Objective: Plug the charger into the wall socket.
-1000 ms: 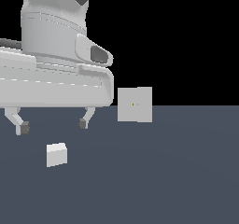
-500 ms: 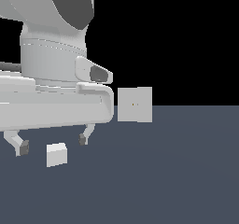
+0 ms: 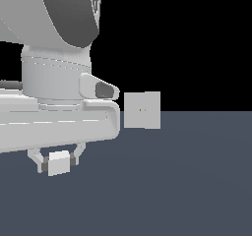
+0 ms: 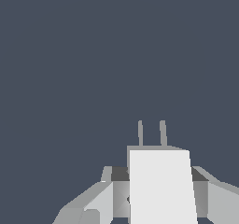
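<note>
Now the charger (image 3: 59, 162), low at the exterior view's left, sits between the gripper (image 3: 58, 161) jaws, seemingly clamped; a square, firm hold is needed before the prongs (image 4: 151, 133) are aimed at the socket (image 3: 141, 110)

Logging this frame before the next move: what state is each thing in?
charger: on the floor between the fingers, two prongs free, not plugged in.
wall socket: upright, nothing plugged in, apart from the charger.
gripper: lowered around the charger; jaws closed on its sides.
</note>
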You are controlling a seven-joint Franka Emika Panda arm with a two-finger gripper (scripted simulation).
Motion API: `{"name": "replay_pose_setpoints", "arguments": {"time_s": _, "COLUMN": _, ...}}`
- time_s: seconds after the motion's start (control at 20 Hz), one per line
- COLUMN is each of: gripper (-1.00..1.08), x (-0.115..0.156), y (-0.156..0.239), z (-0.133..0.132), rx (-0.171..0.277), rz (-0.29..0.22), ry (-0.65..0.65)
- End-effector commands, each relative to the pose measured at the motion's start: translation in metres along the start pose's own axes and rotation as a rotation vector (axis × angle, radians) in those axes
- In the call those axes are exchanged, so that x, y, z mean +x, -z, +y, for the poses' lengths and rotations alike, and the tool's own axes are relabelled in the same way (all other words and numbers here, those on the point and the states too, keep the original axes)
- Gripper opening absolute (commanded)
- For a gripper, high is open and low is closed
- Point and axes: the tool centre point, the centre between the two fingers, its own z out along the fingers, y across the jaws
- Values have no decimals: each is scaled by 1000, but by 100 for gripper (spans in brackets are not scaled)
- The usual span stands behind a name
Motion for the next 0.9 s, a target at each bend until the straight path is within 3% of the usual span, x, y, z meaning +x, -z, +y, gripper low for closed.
{"name": "replay_pose_setpoints", "arguments": {"time_s": 0.0, "gripper": -100, "x": 0, "y": 0, "z": 0, "rx": 0, "rz": 0, "ry": 0}}
{"name": "replay_pose_setpoints", "arguments": {"time_s": 0.5, "gripper": -100, "x": 2, "y": 2, "z": 4, "rx": -3, "rz": 1, "ry": -13}}
{"name": "replay_pose_setpoints", "arguments": {"time_s": 0.85, "gripper": -100, "x": 11, "y": 22, "z": 43, "rx": -33, "rz": 3, "ry": -153}}
